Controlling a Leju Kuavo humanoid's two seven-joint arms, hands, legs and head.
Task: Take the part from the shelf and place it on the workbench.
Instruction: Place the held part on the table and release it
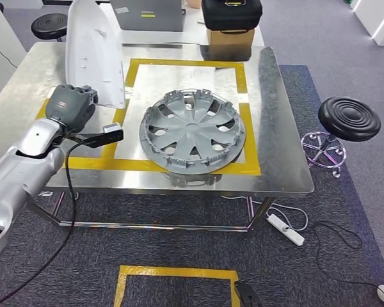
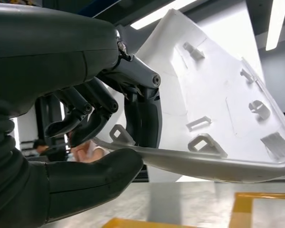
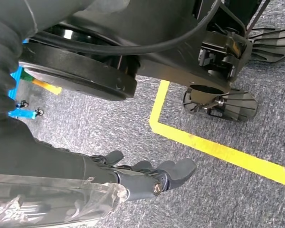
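Observation:
The part is a large white plastic shell (image 1: 93, 51) with clips on its inner face (image 2: 220, 95). It stands tilted above the left side of the metal workbench (image 1: 277, 128). My left hand (image 1: 70, 107) grips its lower rim, thumb under the edge and fingers (image 2: 98, 107) curled over it. In the left wrist view the rim hangs a little above the tabletop. My right hand (image 3: 148, 175) hangs low over the grey carpet, fingers stretched out and holding nothing.
A grey hubcap (image 1: 192, 131) lies inside the yellow-taped rectangle on the workbench. A black case (image 1: 231, 13) on a cardboard box (image 1: 230, 36) stands behind. A black stool (image 1: 348, 118) and a power strip (image 1: 287, 229) are on the right.

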